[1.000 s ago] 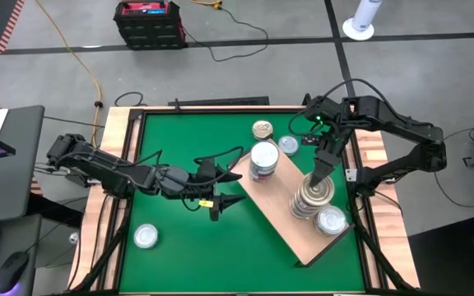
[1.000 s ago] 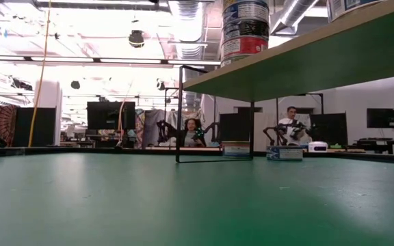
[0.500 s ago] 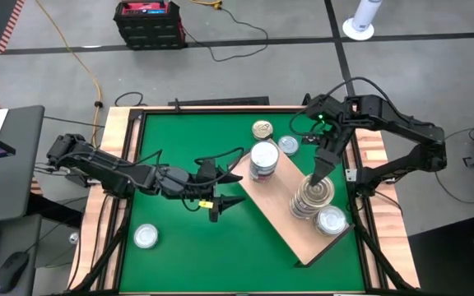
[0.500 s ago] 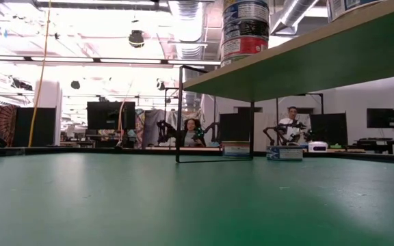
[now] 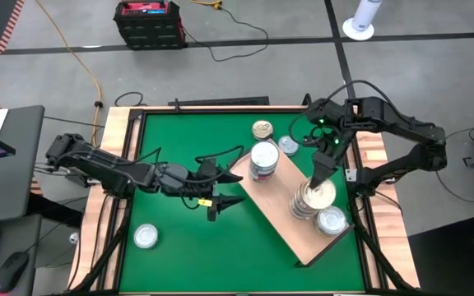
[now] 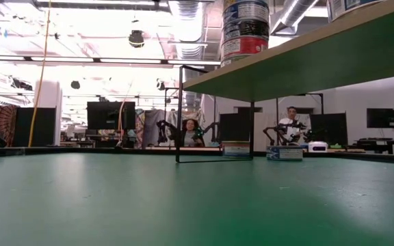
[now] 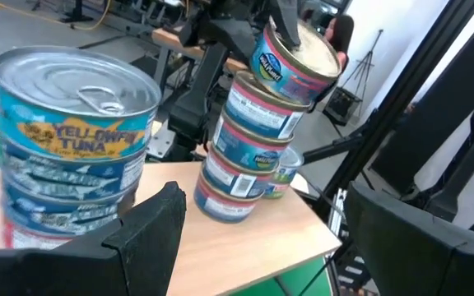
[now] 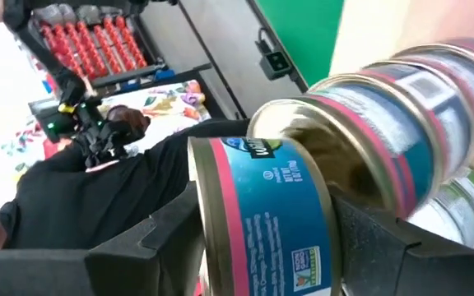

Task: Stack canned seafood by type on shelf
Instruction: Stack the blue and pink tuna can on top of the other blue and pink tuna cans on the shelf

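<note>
The light-wood shelf (image 5: 282, 215) stands slanted above the green mat. It carries a stack of blue-labelled tuna cans (image 5: 263, 160), a stack of pink-banded cans (image 5: 307, 205) and a single can (image 5: 332, 220). My right gripper (image 5: 315, 177) is shut on one more pink-banded can (image 7: 295, 57), which sits tilted at the top of that stack. My left gripper (image 5: 223, 207) hangs open over the mat, left of the shelf, with nothing between its fingers (image 7: 151, 234). My right gripper pinches the can's flat top and bottom between its two fingers, one on each side. The fingers slant down from the table's far right. The can is tilted, its lower rim (image 7: 260, 76) at the top of the pink-banded stack; whether it rests there I cannot tell.
Two loose cans (image 5: 262, 129), (image 5: 287, 145) lie on the mat beyond the shelf's far end, and another (image 5: 145, 237) near the front left corner. A wood-slat rim (image 5: 113, 189) borders the mat. The mat's middle and near left are open.
My right gripper has rolled a little at the wrist above the stack, and the can in it has tipped with it. The hand itself has stayed in place.
</note>
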Robot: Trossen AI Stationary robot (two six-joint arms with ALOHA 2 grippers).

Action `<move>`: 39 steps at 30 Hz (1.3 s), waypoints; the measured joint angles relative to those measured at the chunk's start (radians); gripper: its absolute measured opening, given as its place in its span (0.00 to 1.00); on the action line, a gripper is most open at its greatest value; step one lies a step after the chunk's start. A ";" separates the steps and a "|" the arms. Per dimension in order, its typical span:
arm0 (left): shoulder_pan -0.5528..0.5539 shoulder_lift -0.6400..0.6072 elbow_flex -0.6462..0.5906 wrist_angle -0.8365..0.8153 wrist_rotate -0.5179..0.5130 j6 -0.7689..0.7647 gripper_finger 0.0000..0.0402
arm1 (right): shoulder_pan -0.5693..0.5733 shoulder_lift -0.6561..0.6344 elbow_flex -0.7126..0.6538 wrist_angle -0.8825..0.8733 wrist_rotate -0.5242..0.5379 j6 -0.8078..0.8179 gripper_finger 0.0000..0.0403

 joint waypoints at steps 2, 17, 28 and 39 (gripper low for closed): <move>0.000 -0.005 0.000 0.005 -0.001 0.001 0.78 | -0.002 0.000 0.000 0.003 0.020 0.001 0.64; 0.001 -0.106 0.000 -0.092 -0.012 0.034 0.78 | 0.015 -0.015 0.025 0.083 0.118 -0.009 0.64; 0.001 -0.127 0.000 -0.115 -0.028 0.053 0.78 | 0.036 -0.012 0.048 0.094 0.158 -0.027 0.63; 0.001 -0.126 0.000 -0.116 -0.024 0.045 0.78 | 0.048 -0.014 0.048 0.107 0.187 -0.161 0.63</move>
